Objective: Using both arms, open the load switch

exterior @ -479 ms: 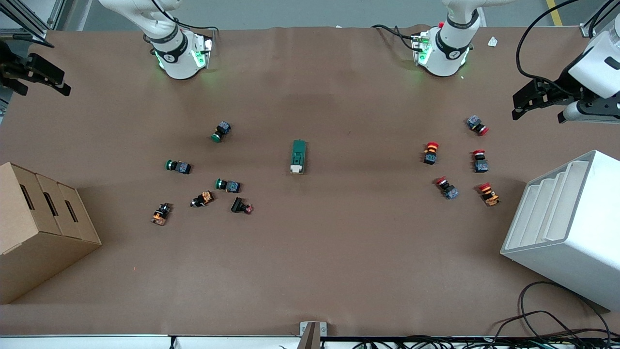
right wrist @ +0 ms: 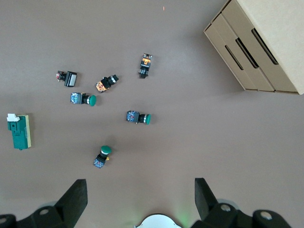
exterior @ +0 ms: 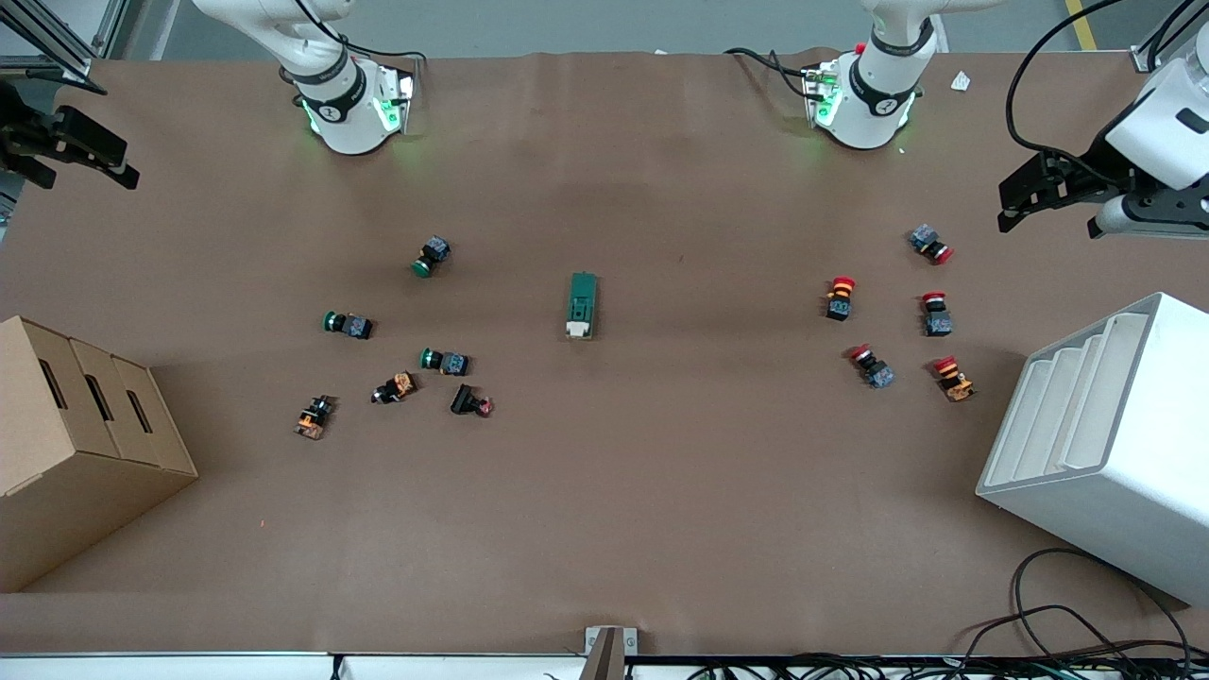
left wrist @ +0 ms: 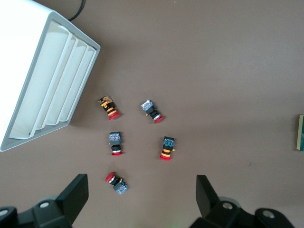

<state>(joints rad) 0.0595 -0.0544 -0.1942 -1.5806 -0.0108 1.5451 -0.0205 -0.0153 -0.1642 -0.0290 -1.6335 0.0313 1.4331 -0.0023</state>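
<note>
Front view: the load switch point(exterior: 582, 305) is seen lying mid-bench, well apart from both claws, with nothing gripped. The left claw point(exterior: 1030, 194) is held up over the bench's edge near the white rack point(exterior: 1105, 444); the right claw point(exterior: 90, 151) is over its own end.

Left wrist view: fingers point(left wrist: 76, 197) are spread wide over red buttons point(left wrist: 114, 143).

Right wrist view: same wide spread, fingers point(right wrist: 76, 197) over green buttons point(right wrist: 138, 117), with the cardboard box point(right wrist: 266, 42) off to one side.

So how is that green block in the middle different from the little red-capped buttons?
The load switch is a long dark green block with a white tab; each red button is shorter with a round red cap. The switch lies alone mid-table; the red buttons cluster toward the left arm's end. No gripper touches either.
</note>
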